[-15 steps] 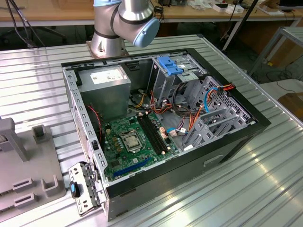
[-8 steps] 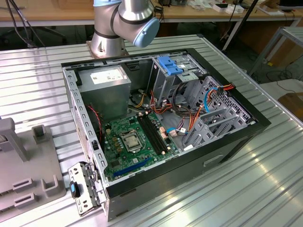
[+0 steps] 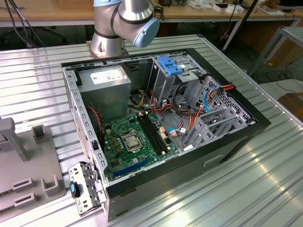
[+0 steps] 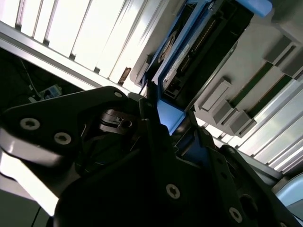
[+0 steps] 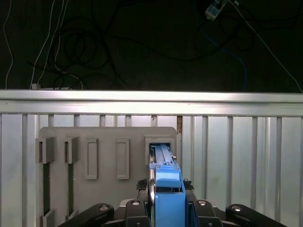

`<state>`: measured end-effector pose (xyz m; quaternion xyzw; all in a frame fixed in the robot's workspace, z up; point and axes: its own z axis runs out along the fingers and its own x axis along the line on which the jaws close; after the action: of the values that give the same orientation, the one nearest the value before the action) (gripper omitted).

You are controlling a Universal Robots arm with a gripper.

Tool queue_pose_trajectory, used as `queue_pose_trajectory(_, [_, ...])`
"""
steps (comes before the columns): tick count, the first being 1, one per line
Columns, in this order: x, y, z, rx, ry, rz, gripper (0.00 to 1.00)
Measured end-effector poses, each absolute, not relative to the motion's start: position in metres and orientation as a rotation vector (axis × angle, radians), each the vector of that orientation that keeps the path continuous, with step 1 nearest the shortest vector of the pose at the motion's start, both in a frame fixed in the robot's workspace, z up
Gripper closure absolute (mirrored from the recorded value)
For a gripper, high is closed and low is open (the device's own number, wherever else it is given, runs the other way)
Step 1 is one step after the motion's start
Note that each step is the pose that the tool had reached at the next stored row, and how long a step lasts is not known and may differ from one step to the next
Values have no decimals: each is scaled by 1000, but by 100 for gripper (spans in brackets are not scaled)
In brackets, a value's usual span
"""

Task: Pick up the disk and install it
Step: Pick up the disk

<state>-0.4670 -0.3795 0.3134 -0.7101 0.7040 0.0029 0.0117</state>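
I have the gripper (image 5: 168,210) closed narrowly on the disk (image 5: 166,189), which stands on edge in the end slot of the grey holder (image 5: 104,142) by the table's (image 5: 236,156) edge. A tilted lift could, I judge, jam the blue carrier in the slot or let the plastic slip. The open computer case (image 3: 222,153) waits; its power supply's white label (image 3: 108,75) is unreadable.
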Motion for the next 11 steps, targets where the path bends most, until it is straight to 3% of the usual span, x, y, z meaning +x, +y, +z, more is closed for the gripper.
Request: queue_pose_trajectory(11, [-467, -380, 337, -2219, 2199, -4, 63])
